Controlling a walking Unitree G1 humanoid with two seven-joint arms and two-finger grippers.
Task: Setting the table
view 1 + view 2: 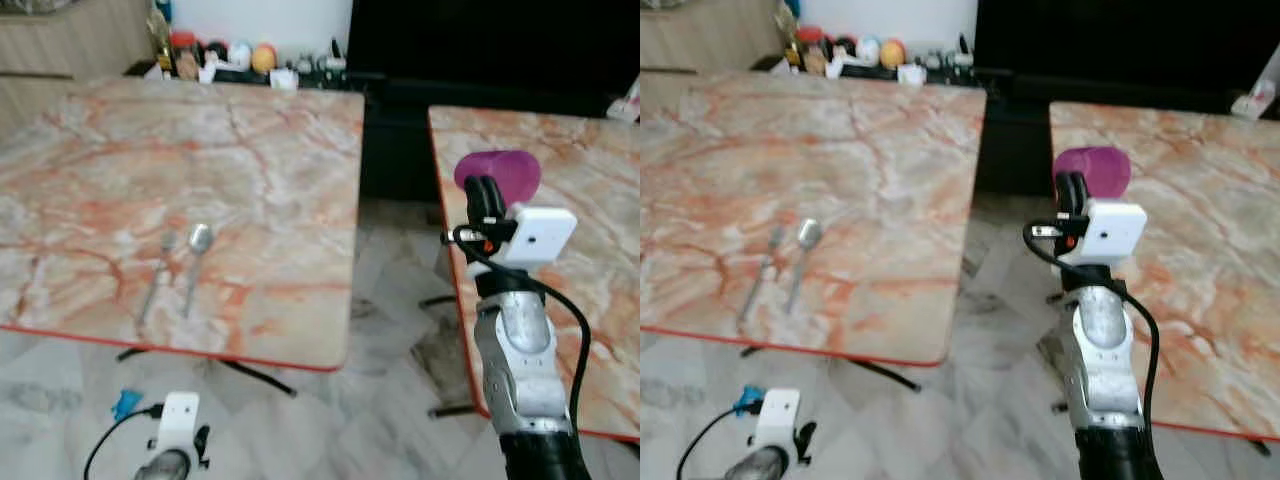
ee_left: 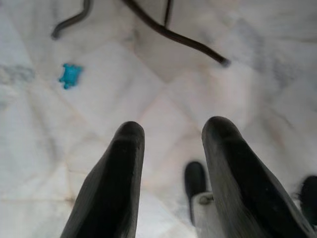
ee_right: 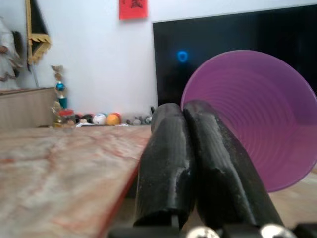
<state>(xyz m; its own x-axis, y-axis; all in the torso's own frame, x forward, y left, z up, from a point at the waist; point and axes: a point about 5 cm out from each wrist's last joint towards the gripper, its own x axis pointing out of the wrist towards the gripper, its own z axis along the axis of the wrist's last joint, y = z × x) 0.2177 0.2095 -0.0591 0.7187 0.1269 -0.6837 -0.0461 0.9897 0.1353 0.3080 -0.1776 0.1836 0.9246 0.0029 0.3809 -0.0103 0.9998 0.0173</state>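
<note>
A: The right gripper (image 1: 1068,195) was raised between the two marble worktops, at the near edge of the right worktop (image 1: 1200,280). Its two black fingers (image 3: 171,163) were pressed together on the rim of a purple cup (image 3: 257,119), pinching its wall.

B: Where did the cup lie relative to that gripper?

A: The cup (image 1: 500,172) sat at the fingertips, tilted, its open mouth turned towards the wrist camera. It extended beyond the fingers, over the right worktop's corner; it was held clear of the surface.

B: And the left gripper?

A: The left gripper (image 2: 171,134) hung low, pointing at the tiled floor (image 2: 163,89). Its fingers stood apart, with nothing between them. A small blue object (image 2: 71,75) lay on the floor nearby.

B: What lay on the left worktop?

A: A fork (image 1: 157,275) and a spoon (image 1: 196,258) lay side by side near the front edge of the left worktop (image 1: 250,150), well apart from the cup. Small items (image 1: 220,55) lined a shelf at the far wall.
</note>
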